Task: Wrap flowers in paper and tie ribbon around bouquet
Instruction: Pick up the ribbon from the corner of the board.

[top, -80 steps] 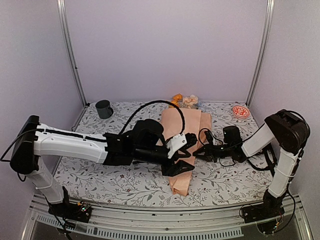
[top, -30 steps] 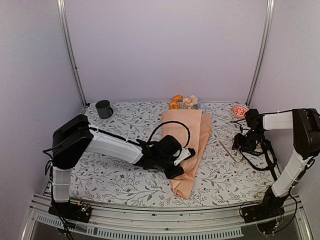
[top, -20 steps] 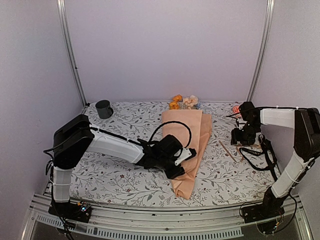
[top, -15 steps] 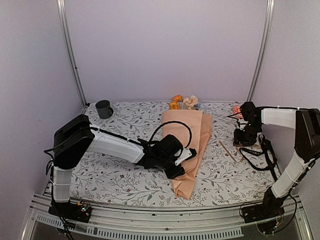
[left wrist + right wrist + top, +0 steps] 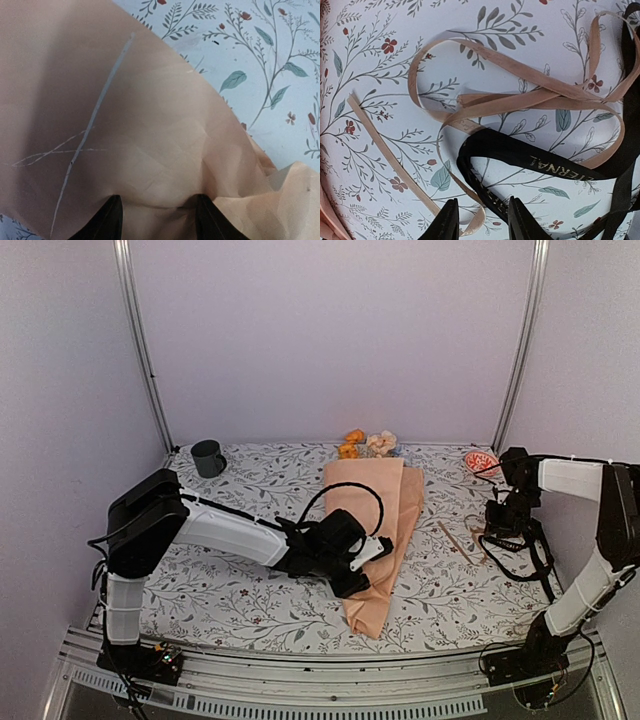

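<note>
On my overhead feed the bouquet (image 5: 372,510) lies along the middle of the floral table cover (image 5: 250,600), narrow end toward the arms. The flowers (image 5: 365,443) poke out of its wide far end. My left gripper (image 5: 157,220) sits low on the cone. Its fingers are about half spread and pressed into the peach paper (image 5: 150,125) on either side of a rounded bulge, with creases running out from the tips, so I read it as clasping the wrapped bunch. Well off to the right, my right gripper (image 5: 482,220) hangs over the black ribbon (image 5: 545,162), which is tangled with a tan cord (image 5: 520,75) on the cover. Its fingers stand a narrow gap apart, straddling a loop of ribbon and a curl of cord, and I see nothing pinched or lifted. A dark mug (image 5: 208,457) stands at the far left corner.
</note>
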Available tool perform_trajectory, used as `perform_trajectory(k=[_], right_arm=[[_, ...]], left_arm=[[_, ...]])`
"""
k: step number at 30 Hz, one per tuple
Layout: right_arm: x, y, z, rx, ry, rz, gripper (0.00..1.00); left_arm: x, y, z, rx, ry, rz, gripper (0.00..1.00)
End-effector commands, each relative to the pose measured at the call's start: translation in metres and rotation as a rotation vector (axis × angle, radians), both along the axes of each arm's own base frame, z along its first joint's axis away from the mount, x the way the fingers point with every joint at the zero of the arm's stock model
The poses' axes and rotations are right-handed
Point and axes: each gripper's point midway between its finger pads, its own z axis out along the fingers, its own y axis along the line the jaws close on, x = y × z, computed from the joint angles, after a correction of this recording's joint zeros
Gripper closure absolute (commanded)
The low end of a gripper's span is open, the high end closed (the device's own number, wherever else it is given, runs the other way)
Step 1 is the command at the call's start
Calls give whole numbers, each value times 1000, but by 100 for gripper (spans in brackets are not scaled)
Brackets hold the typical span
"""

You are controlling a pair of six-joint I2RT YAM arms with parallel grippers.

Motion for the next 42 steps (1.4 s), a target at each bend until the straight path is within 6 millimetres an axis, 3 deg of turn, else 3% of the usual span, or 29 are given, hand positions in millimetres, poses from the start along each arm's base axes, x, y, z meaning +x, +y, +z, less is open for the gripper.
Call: perform_trajectory(k=[1, 5, 10, 13, 15, 22, 33, 37, 42], right_arm=[[-1, 11, -12, 61, 29, 25, 67], [1, -1, -14, 14, 43, -2, 74], [11, 3, -8, 126, -25, -35, 63], [23, 0, -6, 176, -75, -82, 60], [32, 9, -3, 241, -119, -89, 61], [29, 6, -14, 222, -115, -130, 71], [22, 9, -43, 154, -27, -100, 72], [20, 1, -45, 64, -10, -95, 80], [19, -5, -44, 22, -6, -92, 98]], left_arm=[[-26, 23, -43, 124, 82, -47, 49], [-26, 23, -41, 121, 80, -48, 49], [-27, 23, -44, 122, 85, -51, 49], [-28, 22, -44, 119, 92, -54, 49], [-28, 22, -44, 120, 92, -55, 49], [-30, 25, -46, 121, 92, -57, 49], [-30, 25, -46, 123, 94, -61, 49], [-30, 25, -46, 122, 95, -63, 49], [-30, 26, -46, 124, 94, -64, 49]])
